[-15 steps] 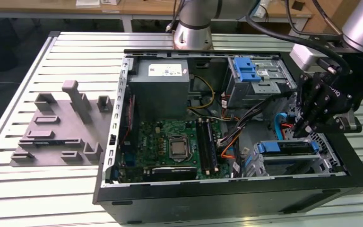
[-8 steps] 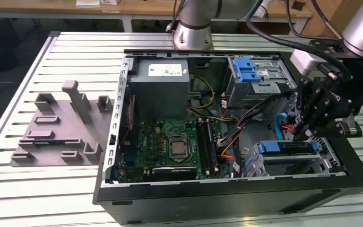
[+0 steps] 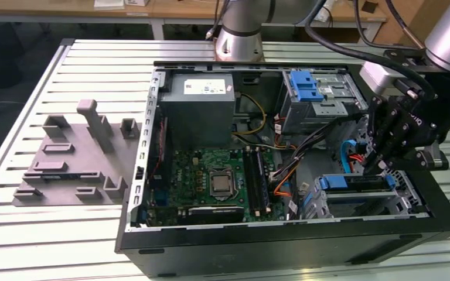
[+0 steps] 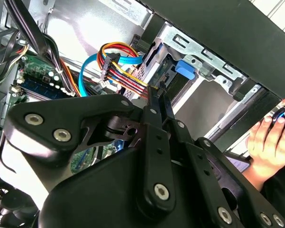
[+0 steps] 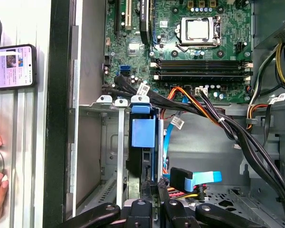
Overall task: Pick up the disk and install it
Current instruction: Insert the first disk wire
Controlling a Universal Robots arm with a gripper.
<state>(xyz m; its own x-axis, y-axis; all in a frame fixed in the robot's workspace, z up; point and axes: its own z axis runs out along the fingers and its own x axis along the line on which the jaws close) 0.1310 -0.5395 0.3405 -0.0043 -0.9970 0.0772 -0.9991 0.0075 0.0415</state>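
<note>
The disk [image 3: 354, 182] stands on edge in the drive cage [image 3: 401, 196] at the case's near corner, on the exterior view's right, with its blue bracket [image 5: 143, 133] facing up out of the slot. The bracket's blue tab [image 4: 185, 69] also appears in the second wrist view. My gripper [image 3: 375, 168] reaches down into the case right at the end of the disk. Its fingers [image 4: 154, 111] lie close together, shut, with their tips by the bracket's rim and the red cable plug. Whether they pinch the bracket is hidden.
Blue and red cables [image 4: 118, 59] hang beside the cage. The case also holds the grey power-supply box [image 3: 201, 108], the motherboard [image 3: 217, 178] and an upper cage with a blue latch [image 3: 311, 88]. A grey fixture [image 3: 72, 158] lies left. A phone [image 5: 12, 66] and a person's hand [image 4: 265, 142] are outside the case.
</note>
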